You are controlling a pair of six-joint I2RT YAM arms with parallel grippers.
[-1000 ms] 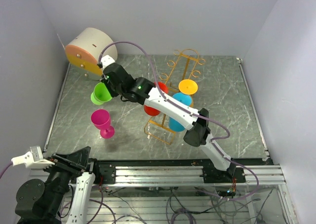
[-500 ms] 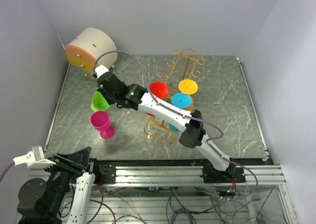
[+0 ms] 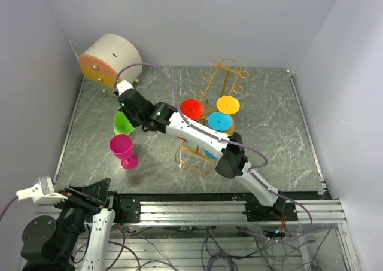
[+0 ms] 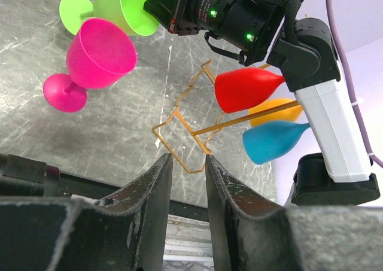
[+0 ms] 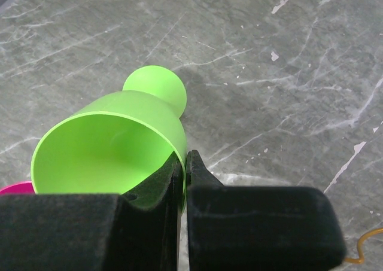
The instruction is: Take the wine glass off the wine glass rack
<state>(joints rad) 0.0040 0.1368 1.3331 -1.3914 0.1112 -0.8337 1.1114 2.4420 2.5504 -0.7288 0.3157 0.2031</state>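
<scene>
**A:** What has changed in the last second?

**B:** The right gripper (image 5: pixel 182 163) has carried the green wine glass (image 5: pixel 114 145) down and closer to the pink wine glass (image 3: pixel 122 146). In the last half second it has hardly moved, so I judge the descent to be nearly over.

**A:** How is it held?

**B:** The fingers are clamped on the rim, one inside the bowl and one outside. The bowl tilts away ahead of the fingertips, with the foot beyond it, low over the table (image 3: pixel 269 133). I cannot tell whether the foot is touching it.

**A:** And the wine glass rack (image 4: pixel 239 121)?

**B:** It is well behind the gripper, back along its own arm. Red (image 3: pixel 192 109), blue (image 3: pixel 220 121) and orange (image 3: pixel 228 104) glasses hang on it. The green glass is clear of the hooks, so the removal itself looks done. What remains is to seat it upright and let go.

**A:** Any risk?

**B:** The pink glass stands just beside the gripper, on the side toward the arm bases. Releasing the green glass while it is tilted could roll it into the pink one.

**A:** What about the left gripper (image 4: pixel 187 175)?

**B:** It is parked near its base, jaws a little apart, with nothing between them.

**A:** Is there any writing to read?

**B:** No brand, label or lettering shows. There are only small green indicator lights on the right arm.
</scene>
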